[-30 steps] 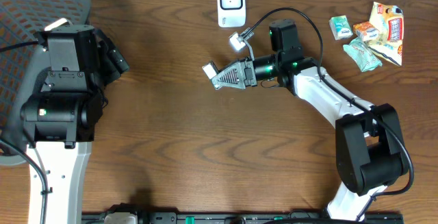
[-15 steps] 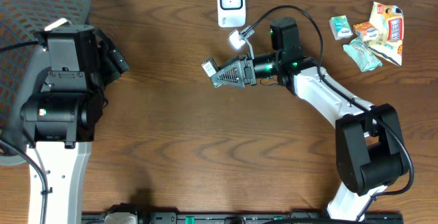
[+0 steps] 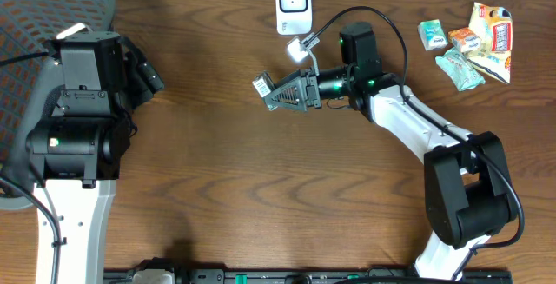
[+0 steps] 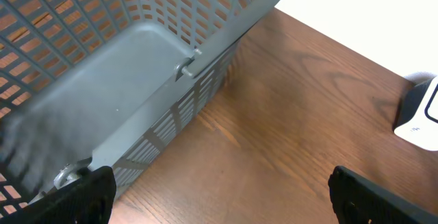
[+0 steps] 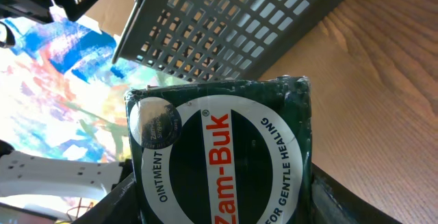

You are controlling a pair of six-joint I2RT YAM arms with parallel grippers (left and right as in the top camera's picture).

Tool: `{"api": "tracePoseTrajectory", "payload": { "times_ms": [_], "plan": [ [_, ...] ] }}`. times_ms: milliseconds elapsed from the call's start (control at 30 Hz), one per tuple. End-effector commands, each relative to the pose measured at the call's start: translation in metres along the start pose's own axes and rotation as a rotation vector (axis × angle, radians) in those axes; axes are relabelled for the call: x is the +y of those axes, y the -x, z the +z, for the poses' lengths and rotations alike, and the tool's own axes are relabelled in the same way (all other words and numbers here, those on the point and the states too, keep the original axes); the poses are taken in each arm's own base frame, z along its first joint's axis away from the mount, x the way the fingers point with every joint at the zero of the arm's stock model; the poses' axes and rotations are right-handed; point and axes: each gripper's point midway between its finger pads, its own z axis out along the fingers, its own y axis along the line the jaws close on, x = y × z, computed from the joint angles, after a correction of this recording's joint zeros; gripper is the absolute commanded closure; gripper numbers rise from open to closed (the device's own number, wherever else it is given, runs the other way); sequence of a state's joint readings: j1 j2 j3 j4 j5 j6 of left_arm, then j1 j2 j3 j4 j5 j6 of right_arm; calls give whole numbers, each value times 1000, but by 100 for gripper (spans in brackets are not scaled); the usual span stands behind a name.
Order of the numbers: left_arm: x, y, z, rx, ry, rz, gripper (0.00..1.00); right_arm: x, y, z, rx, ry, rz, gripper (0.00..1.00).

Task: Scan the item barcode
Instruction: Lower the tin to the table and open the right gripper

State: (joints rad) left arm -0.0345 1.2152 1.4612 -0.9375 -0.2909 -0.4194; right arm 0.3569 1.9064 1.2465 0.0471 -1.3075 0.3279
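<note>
On the brown tabletop [image 3: 261,188], a grey basket [image 3: 30,15] is seen at 9 o'clock, and the left gripper [image 4: 219,203] is held beside it with its jaws spread wide. The right gripper [image 3: 293,93] is found shifted slightly toward 10 o'clock since a second ago, nearer the white scanner [image 3: 293,4] at 12 o'clock. The Zam-Buk box [image 5: 226,162] is pinched in its jaws near centre, its long axis laid roughly along 11–5 o'clock and its white-labelled end pointed toward 11.

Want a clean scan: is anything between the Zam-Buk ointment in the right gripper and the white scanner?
Nothing visible. Only bare table lies between the Zam-Buk ointment in the right gripper and the scanner; the arm's wrist camera hangs beside that path.
</note>
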Motion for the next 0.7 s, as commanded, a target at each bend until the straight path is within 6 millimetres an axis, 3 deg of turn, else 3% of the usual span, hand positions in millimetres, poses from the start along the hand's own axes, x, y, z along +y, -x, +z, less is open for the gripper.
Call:
{"api": "tracePoseTrajectory", "payload": {
  "times_ms": [0,200,333,500,533,667],
  "plan": [
    [2,6,-5,-20,3,-13,2,9,6,2,-7,-9,-52,45],
    [2,6,-5,-20,3,-13,2,-9,6,2,-26,-108,-16,45],
    [2,6,-5,-20,3,-13,2,-22,-6,2,4,-173,-36,45],
    [2,6,-5,-20,3,-13,2,-69,-33,-14,77,-449,-14,45],
    [2,6,-5,-20,3,-13,2,-86,-43,-25,110,-568,3,46],
    [2,6,-5,-20,3,-13,2,-120,-63,-55,186,-841,36,47]
  ]
}}
